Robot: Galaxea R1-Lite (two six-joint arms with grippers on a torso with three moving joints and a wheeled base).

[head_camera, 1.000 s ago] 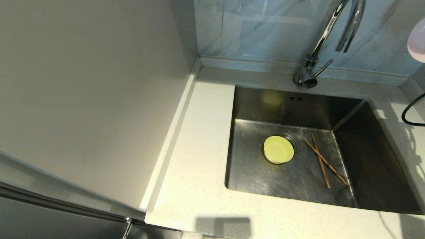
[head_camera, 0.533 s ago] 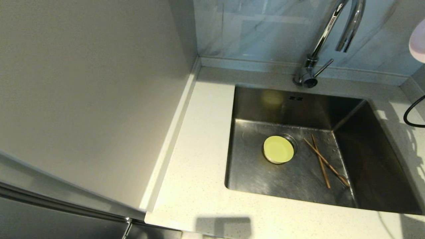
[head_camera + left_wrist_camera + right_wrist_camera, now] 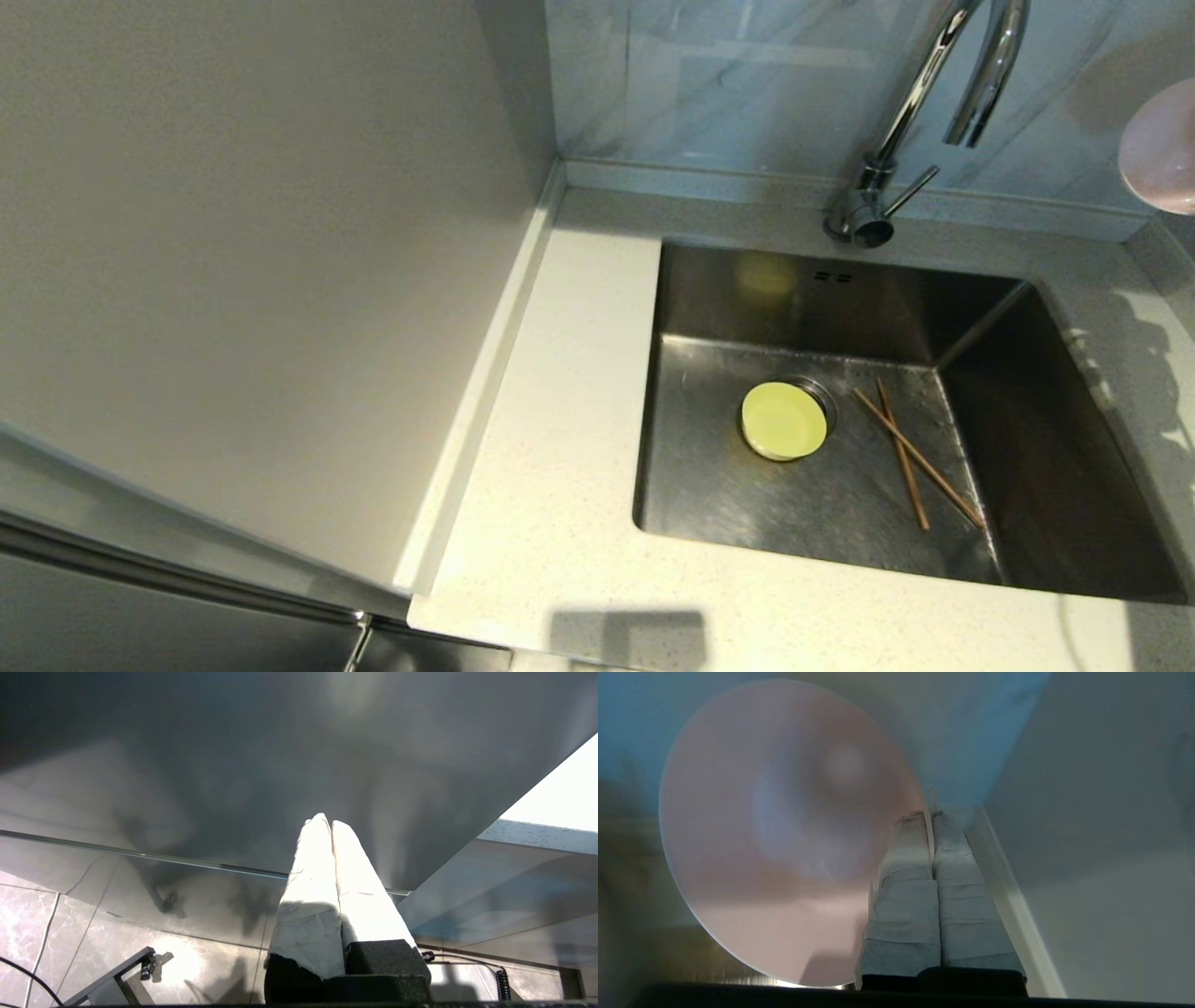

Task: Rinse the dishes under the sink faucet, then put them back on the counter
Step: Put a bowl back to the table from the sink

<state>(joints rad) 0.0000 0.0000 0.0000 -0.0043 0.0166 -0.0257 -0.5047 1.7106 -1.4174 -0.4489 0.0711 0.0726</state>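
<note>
Tabletop [image 3: 560, 523]: off-white, speckled, wraps the sink on the near and left sides, raised rim along the grey wall panel [image 3: 233, 280]

Sink [image 3: 840, 504]: steel basin set into the tabletop, two overflow slots in the back wall. Faucet [image 3: 920, 103] stands at the back edge, spout arching toward the robot's right, thin side lever at the base

Yellow-green bowl [image 3: 783, 421]: on the sink floor, sitting over the drain, roughly below the faucet

Chopsticks [image 3: 913, 459]: on the sink floor just right of that bowl, crossed near their far ends, apart from the bowl

Pink bowl [image 3: 784, 830]: held up in the air at the far right edge of the head view [image 3: 1160, 147], to the right of the faucet spout and above tabletop level. Right tool [image 3: 932, 814]: fingers pressed together on the bowl's rim, bowl standing on edge beside them

Left tool [image 3: 330, 822]: fingers closed against each other, holding nothing, parked low in front of a dark cabinet face, out of the head view
</note>
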